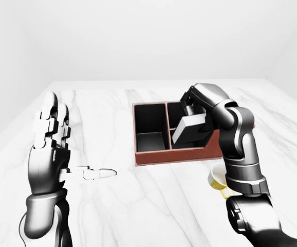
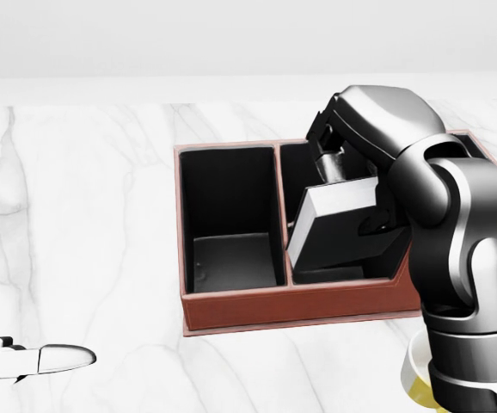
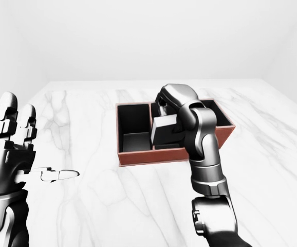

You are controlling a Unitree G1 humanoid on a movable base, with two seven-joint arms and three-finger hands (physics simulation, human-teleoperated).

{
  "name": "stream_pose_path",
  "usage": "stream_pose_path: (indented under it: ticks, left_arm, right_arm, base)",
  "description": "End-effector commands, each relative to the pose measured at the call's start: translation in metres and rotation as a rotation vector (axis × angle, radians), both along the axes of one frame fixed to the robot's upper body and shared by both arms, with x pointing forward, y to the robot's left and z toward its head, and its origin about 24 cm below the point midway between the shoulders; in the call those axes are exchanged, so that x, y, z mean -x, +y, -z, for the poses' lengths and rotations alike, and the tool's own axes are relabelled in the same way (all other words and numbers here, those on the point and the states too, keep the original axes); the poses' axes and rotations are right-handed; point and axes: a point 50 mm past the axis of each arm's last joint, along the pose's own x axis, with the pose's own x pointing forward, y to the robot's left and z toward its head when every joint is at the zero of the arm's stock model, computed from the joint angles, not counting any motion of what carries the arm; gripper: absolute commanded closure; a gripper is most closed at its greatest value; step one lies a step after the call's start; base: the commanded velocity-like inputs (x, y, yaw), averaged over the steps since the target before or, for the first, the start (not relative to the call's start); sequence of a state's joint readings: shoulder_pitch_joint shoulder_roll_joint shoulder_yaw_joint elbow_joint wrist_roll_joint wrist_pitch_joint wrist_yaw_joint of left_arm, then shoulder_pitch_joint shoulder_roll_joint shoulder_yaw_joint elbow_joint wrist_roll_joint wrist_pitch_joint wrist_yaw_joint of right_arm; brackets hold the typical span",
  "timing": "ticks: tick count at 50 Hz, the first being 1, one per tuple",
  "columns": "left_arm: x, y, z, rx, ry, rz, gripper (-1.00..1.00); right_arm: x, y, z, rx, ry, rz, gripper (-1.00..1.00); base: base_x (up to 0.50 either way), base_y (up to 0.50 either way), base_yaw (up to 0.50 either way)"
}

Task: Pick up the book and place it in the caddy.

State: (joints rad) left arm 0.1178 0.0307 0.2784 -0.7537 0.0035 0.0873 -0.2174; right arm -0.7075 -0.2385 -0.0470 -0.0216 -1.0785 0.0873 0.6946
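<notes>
Gripping book (image 2: pixel 339 225) with right hand (image 2: pixel 339 159), fingers clamped round it, tilted inside middle compartment of caddy (image 2: pixel 231 308). No readable writing anywhere. Left hand (image 1: pixel 51 134) raised with fingers spread, holding nothing.

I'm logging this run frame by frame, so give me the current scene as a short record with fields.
surface: white marble table
caddy: reddish-brown, black inside, with compartments
book: tilted, lower end inside the compartment right of the caddy's left one in the head view
right hand: shut on the book from above
left hand: open, raised, holding nothing
yellow-and-white cup: on the table, partly hidden by the right arm
task state: book not yet released
</notes>
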Motion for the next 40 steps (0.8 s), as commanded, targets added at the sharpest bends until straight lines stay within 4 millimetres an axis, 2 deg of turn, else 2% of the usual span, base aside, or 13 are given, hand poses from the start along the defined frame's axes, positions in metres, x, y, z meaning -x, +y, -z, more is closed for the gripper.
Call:
stream_pose_path:
  ticks: [1,14,28,40]
  left_arm:
    - [0.0,0.0,0.0,0.0,0.002,-0.001,-1.0]
    - [-0.002,0.0,0.003,0.003,0.013,-0.001,-1.0]
    - [-0.001,-0.001,0.0,-0.001,0.002,0.0,-1.0]
    - [0.0,-0.001,-0.001,-0.001,-0.003,0.0,-1.0]
  right_arm:
    - [-0.006,-0.006,-0.008,0.001,-0.024,0.027,1.0]
    - [-0.007,-0.008,-0.008,-0.003,-0.035,0.035,1.0]
    - [-0.018,-0.009,0.012,-0.034,-0.018,0.062,1.0]
    - [-0.031,-0.016,0.021,-0.057,-0.015,0.105,1.0]
  base:
    - [0.0,0.0,0.0]
    - [0.0,0.0,0.0]
    - [0.0,0.0,0.0]
    - [0.0,0.0,0.0]
